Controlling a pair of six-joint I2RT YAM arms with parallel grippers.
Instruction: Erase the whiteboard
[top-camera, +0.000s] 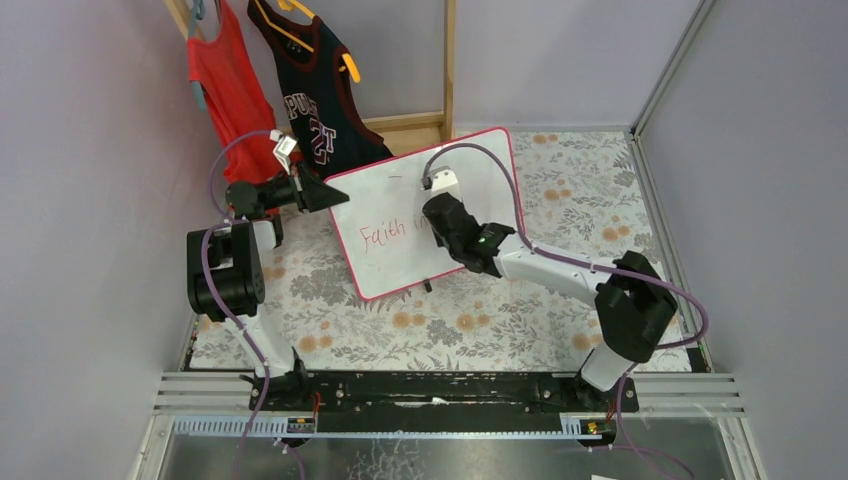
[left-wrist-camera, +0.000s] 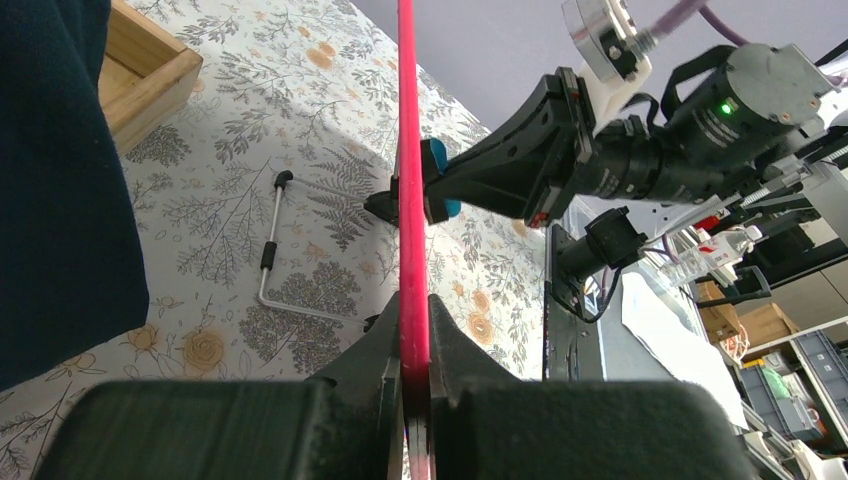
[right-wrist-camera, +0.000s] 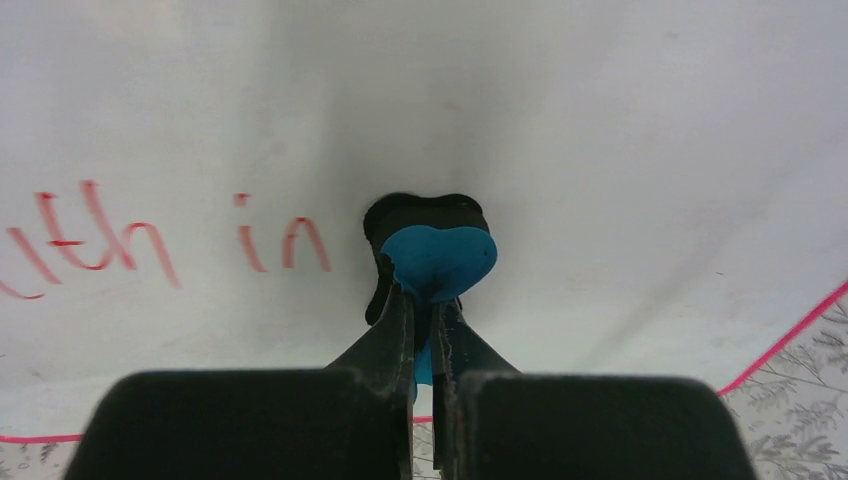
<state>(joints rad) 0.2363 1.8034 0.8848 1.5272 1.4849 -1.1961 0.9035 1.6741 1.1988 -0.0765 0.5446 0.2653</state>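
The whiteboard (top-camera: 400, 200) stands tilted on the floral table, pink-red framed, with red lettering "Faith in" (top-camera: 384, 235) on its face. My left gripper (top-camera: 318, 192) is shut on the board's left edge; in the left wrist view the red frame (left-wrist-camera: 411, 150) runs straight up from between its fingers (left-wrist-camera: 384, 352). My right gripper (top-camera: 436, 222) is shut on a small blue eraser with a black pad (right-wrist-camera: 432, 255), and presses it against the board just right of the word "in" (right-wrist-camera: 285, 243). The board to the right of the eraser is blank.
A red top (top-camera: 228, 90) and a dark jersey (top-camera: 310, 95) hang on a wooden rack (top-camera: 447, 65) behind the board. The board's wire stand (left-wrist-camera: 270, 262) rests on the tablecloth behind it. Grey walls close in the table's left, back and right.
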